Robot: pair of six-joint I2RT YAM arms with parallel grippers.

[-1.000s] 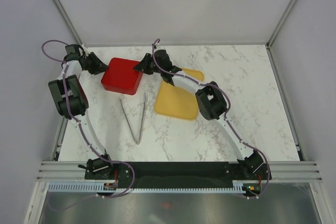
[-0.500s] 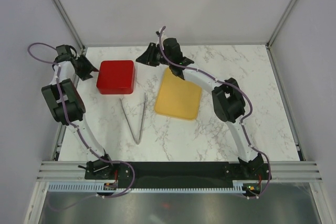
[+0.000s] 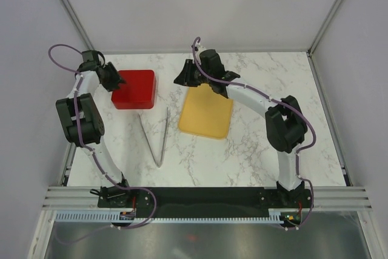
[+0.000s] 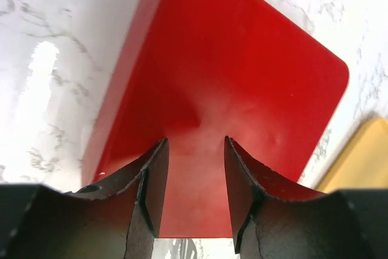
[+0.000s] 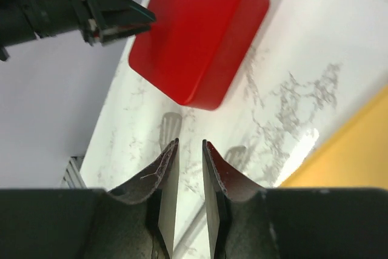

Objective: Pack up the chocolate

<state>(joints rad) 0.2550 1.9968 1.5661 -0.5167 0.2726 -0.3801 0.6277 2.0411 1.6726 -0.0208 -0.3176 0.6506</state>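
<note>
The left pincer (image 4: pixel 195 144) is released, its jaws apart with nothing between them. It sits right over one edge of the red box (image 4: pixel 242 71), whose smooth top stretches ahead of it. The right pincer (image 5: pixel 190 144) is barely parted and empty above the table (image 5: pixel 285 89). The box lies ahead of it and the yellow tray (image 5: pixel 348 150) just to one side. Metal tongs (image 3: pixel 159 137) lie well behind both pincers. The chocolate cannot be seen in any view.

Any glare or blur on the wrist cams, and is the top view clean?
Left wrist: hazy glare on the box beyond the left claw, table blown out at left. Right wrist: box edges soft, bright glare on the table by the yellow tray. Top: sharp, evenly lit.
</note>
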